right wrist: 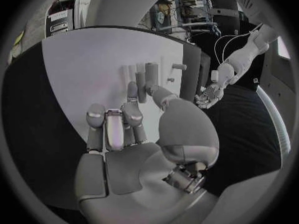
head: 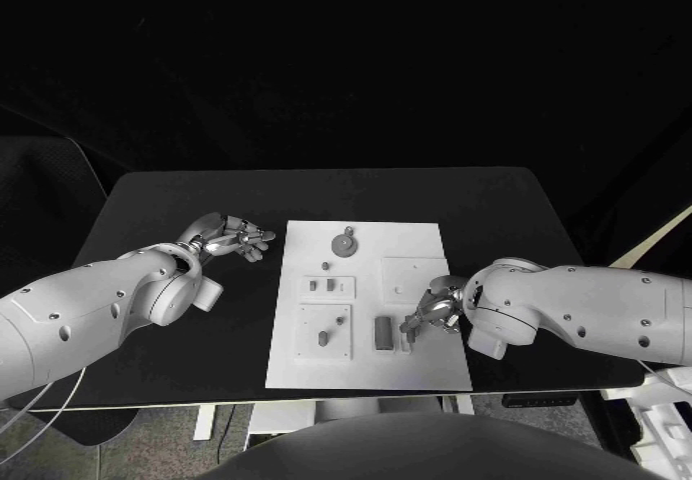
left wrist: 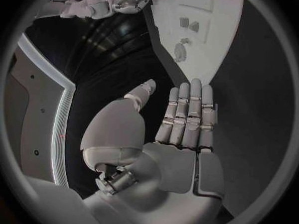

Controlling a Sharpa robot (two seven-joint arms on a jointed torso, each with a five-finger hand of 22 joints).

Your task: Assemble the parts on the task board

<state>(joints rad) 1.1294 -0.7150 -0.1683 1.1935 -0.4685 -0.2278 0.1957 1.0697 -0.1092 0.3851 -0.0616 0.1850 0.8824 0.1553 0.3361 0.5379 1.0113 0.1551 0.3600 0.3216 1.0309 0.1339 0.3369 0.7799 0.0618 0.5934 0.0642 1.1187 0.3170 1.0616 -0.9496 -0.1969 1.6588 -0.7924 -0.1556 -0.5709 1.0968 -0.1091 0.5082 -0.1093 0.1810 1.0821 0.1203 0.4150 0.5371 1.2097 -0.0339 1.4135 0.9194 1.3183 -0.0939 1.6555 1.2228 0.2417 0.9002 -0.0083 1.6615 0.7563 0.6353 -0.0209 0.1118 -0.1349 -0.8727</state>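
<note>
i see the task board [head: 368,305] lying in the middle of the black surface [head: 173,200], its long side running away from me. on it there are several grey parts: a round part [head: 343,242] with a small tab at the board's 12 o'clock end, a pair of small pegs [head: 327,286] on a raised plate left of centre, a slim bar [head: 327,333] on a square plate toward 7 o'clock, and a dark upright block [head: 382,333] near 6 o'clock.

my right hand [head: 431,313] sits over the board's 4 o'clock edge, just beside the dark upright block. in the right wrist view its fingers [right wrist: 132,97] reach toward that block [right wrist: 151,74]; some are curled in, and i cannot tell whether they are touching or grasping it.

my left hand [head: 231,238] rests off the board at its 10 o'clock side, over the bare surface. in the left wrist view its fingers [left wrist: 187,112] are stretched out straight and released, holding nothing, pointing toward the board [left wrist: 206,30].
</note>
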